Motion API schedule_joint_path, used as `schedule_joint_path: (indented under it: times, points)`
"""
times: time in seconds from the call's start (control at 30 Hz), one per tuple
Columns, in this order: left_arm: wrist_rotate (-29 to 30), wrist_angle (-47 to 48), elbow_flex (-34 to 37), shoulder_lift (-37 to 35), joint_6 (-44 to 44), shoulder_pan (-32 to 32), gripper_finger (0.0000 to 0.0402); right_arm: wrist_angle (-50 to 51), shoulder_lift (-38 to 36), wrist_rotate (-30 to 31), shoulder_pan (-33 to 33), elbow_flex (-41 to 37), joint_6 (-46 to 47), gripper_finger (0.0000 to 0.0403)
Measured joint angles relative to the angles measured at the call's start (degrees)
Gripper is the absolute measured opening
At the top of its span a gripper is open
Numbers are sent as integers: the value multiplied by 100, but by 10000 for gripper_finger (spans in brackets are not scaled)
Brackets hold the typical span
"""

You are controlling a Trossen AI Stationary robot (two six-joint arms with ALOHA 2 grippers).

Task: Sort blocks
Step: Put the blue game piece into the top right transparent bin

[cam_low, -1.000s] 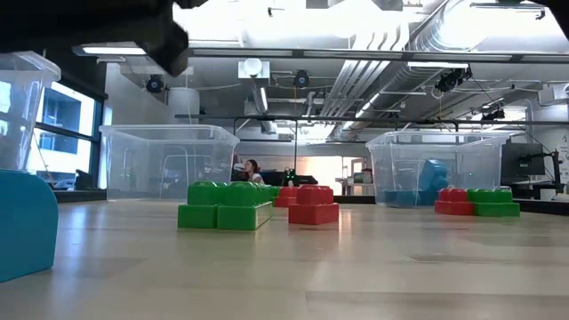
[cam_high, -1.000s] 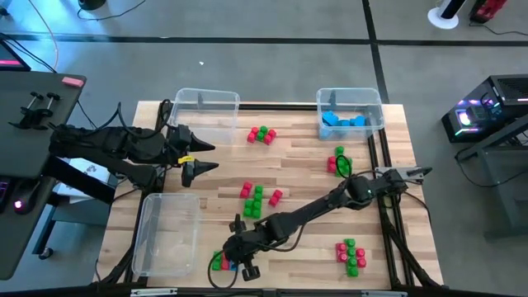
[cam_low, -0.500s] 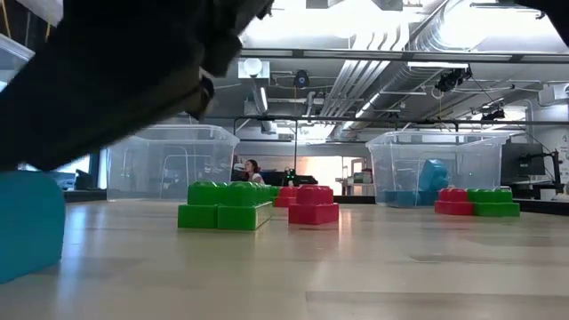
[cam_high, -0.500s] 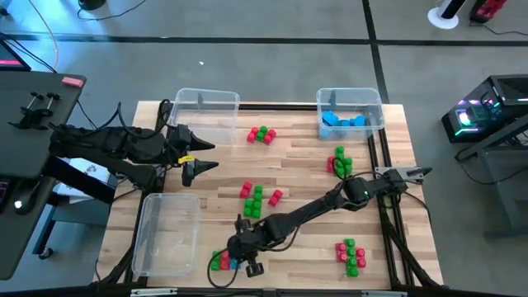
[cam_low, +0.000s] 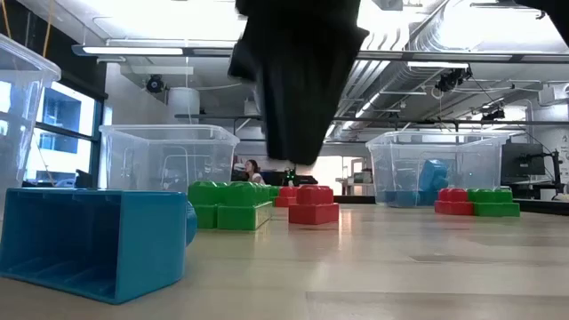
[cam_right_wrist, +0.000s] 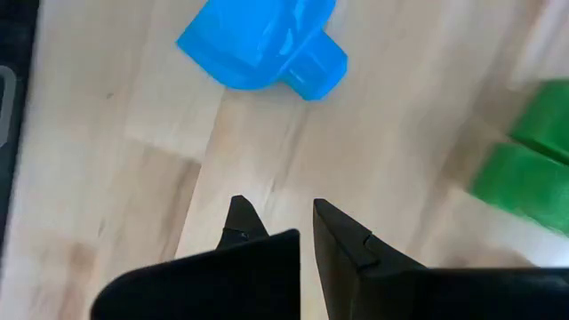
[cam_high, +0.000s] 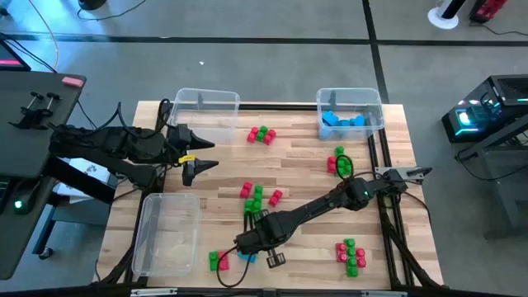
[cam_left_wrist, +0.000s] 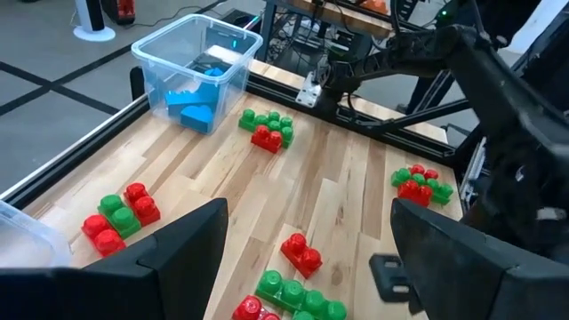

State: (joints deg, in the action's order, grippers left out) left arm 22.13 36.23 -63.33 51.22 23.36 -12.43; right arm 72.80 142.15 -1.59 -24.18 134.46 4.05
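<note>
Right gripper [cam_right_wrist: 280, 222], closed and empty, is held beside a blue block [cam_right_wrist: 258, 40] (lying loose); red and green blocks [cam_high: 257, 198] remain unsorted.

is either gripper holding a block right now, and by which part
Nothing is held. The shut right gripper hovers clear of the light blue plastic brick; the open left gripper is empty.

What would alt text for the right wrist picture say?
Two dark fingers of the right arm, shut together, hover over a pale wooden table. A light blue toy brick lies on its side just beyond them, and green bricks sit at the edge.
</note>
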Motion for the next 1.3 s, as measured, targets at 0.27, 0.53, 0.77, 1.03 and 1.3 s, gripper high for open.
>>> schedule_joint_path:
  times: [0.27, 0.53, 0.77, 1.03, 1.3]
  points:
    - [0, 11, 0, 0, -3, 0, 300, -507, -411, -49, -205, -127, 632, 0]
    - [-2, 17, 0, 2, -1, 2, 300, -2327, -413, 559, -396, -407, 1694, 16]
    - [-2, 16, 0, 0, 2, 2, 300, -2575, -413, 825, -332, -750, 2123, 141]
    - [-9, 17, 0, 2, 41, 0, 300, -3079, -413, 740, -293, -1356, 2143, 262]
    - [-15, 17, 0, 2, 63, 0, 300, -3698, -410, 728, -208, -1929, 2202, 271]
